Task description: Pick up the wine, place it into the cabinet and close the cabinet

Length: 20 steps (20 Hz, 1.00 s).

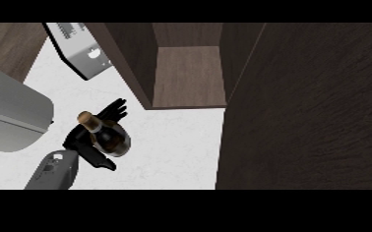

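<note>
One hand was all you had in view: the left hand (85,146), at the end of its grey forearm (49,171) coming in from the lower left. It was open around the wine (110,138). The fingers (114,109) stretched out straight past the far side of the dark bottle and the thumb stood open on the near side. The right hand did not show at all.

The bottle stood between them, not yet grasped, over the white counter (170,150), its cork end tipped up and to the left. You could not tell from this angle whether its base had cleared the surface.

Beyond and to the right, the cabinet (187,73) stood open with a bare wooden shelf. Its dark door (301,108) was swung out and filled the right side of the view.

By my reading, you were still before the grasp, with the gripping, the lifting, the placing and the closing all left to do. The next move called for closing the fingers and thumb round the bottle, before carrying it up and to the right into that opening. You would need to bring it more upright so it could stand on the shelf, and steer it past the near side wall.

A grey rounded object (22,115) lay at the left edge, and a grey appliance (83,51) sat further back, both off the path.
</note>
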Each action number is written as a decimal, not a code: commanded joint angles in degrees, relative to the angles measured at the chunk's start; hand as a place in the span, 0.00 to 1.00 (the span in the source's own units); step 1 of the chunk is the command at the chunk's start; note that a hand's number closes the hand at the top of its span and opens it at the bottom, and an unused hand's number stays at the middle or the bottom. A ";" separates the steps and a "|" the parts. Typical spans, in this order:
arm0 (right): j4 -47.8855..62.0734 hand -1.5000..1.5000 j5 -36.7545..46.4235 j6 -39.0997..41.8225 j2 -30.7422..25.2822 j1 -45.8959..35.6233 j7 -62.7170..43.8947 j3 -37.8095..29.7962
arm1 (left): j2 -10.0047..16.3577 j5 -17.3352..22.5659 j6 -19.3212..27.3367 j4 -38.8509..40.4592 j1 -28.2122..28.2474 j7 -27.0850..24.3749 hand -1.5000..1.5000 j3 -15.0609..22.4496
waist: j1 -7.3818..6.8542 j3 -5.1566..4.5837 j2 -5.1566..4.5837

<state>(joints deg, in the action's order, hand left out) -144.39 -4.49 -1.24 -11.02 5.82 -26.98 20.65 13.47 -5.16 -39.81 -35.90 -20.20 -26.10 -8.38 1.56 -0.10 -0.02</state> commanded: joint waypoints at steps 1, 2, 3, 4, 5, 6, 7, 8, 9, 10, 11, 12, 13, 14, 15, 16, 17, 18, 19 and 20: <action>-11.77 0.00 -3.39 -0.26 -0.80 2.08 -4.57 -0.39 | -0.79 2.32 -4.49 5.25 -1.89 -3.18 0.00 -1.55 | 0.11 -0.02 -0.08; -11.99 0.00 -5.20 -0.44 -0.98 1.35 -5.59 -2.13 | -3.47 3.10 -3.39 4.17 -0.83 -2.71 0.00 -1.32 | -0.15 0.01 0.01; -12.17 0.00 -3.78 -0.81 -0.88 1.23 -5.94 -1.72 | -0.47 4.70 -7.84 4.61 -1.28 -1.68 0.00 -2.20 | -0.31 0.01 0.08; -13.26 0.00 -3.99 -0.46 -1.02 3.02 -5.97 -0.65 | -3.10 4.48 -4.25 5.02 -2.25 -0.22 0.00 -1.97 | -0.11 0.04 0.12; -15.44 0.00 -4.06 -0.64 -1.74 3.05 -8.41 -0.19 | -2.01 5.12 -5.70 6.28 -2.95 0.98 0.00 -2.42 | 0.24 0.00 0.14; -14.80 0.00 -4.89 -0.38 -1.65 3.13 -6.64 -1.64 | -0.53 5.33 -7.52 6.60 -3.58 -0.50 0.00 -2.61 | 0.40 0.00 0.06; -13.32 0.00 -5.01 0.08 -1.76 3.10 -5.81 -2.63 | -2.23 4.68 -5.68 6.31 -3.23 -0.39 0.00 -1.75 | -0.17 0.05 0.04; -15.02 0.00 -3.11 -0.93 -1.34 1.92 -8.40 0.31 | -1.06 5.02 -7.58 5.64 -1.24 -1.12 0.00 -1.65 | -0.29 -0.01 0.20; -13.17 0.00 -3.98 -1.10 -0.96 1.49 -6.87 -1.99 | -2.23 4.97 -6.72 7.09 -3.40 -0.35 0.00 -1.52 | -0.14 0.01 0.02; -15.14 0.00 -2.90 -0.92 -1.06 4.47 -6.30 0.30 | -2.17 5.96 -6.42 6.40 -3.13 0.28 0.00 -2.19 | 0.07 0.04 0.22; -13.57 0.00 -2.71 -0.91 -0.79 1.98 -6.38 0.31 | -2.58 6.12 -6.06 6.59 -4.50 1.20 0.00 -2.09 | -0.25 0.03 0.13; -14.24 0.00 -2.59 -0.69 -1.57 3.95 -6.50 -0.23 | -3.45 5.13 -6.21 5.60 -2.33 -0.75 0.00 -0.76 | -0.27 0.04 0.19; -13.34 0.00 -5.56 0.32 -2.28 2.97 -6.02 -3.35 | -3.97 4.60 -5.65 4.00 -2.16 0.22 0.00 0.27 | -0.65 0.10 0.18; -11.87 0.00 -3.11 -0.21 -1.15 2.32 -5.59 -0.68 | -2.15 5.08 -6.35 6.72 -4.52 -1.36 0.00 -1.05 | -0.30 0.02 0.00; -14.04 0.00 -6.00 -0.41 -1.51 1.79 -6.65 -3.14 | -4.38 4.37 -4.55 4.43 -1.33 -3.11 1.00 0.15 | -0.40 0.04 0.14; -12.73 0.00 -5.49 1.25 -2.28 4.34 -4.54 -2.47 | -3.53 4.38 -6.02 5.42 -1.36 -4.52 1.00 0.15 | -0.20 0.05 0.07; -13.98 0.00 -4.09 -0.01 -1.39 3.51 -6.32 -0.62 | -4.24 4.44 -5.41 3.90 0.01 -2.55 1.00 0.85 | -0.63 0.06 0.25; -12.65 0.00 -5.28 0.30 -1.50 3.70 -5.25 -2.49 | -3.74 4.69 -6.60 6.68 -2.95 -2.45 1.00 0.45 | -0.08 0.03 0.01; -13.76 0.00 -5.46 0.49 -1.98 3.42 -6.05 -3.13 | -4.98 4.13 -3.80 5.88 -2.99 -2.50 1.00 0.83 | -0.19 0.04 0.05; -14.13 0.00 -4.60 0.18 -1.72 4.43 -5.91 -2.47 | -3.97 3.76 -4.69 2.88 -1.19 -3.14 1.00 1.76 | -0.54 0.08 0.25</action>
<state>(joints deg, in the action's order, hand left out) -144.51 -4.72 -0.72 -11.60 6.24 -27.57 19.24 9.85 -0.59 -41.23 -31.54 -22.65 -25.29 -8.08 1.21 0.02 0.17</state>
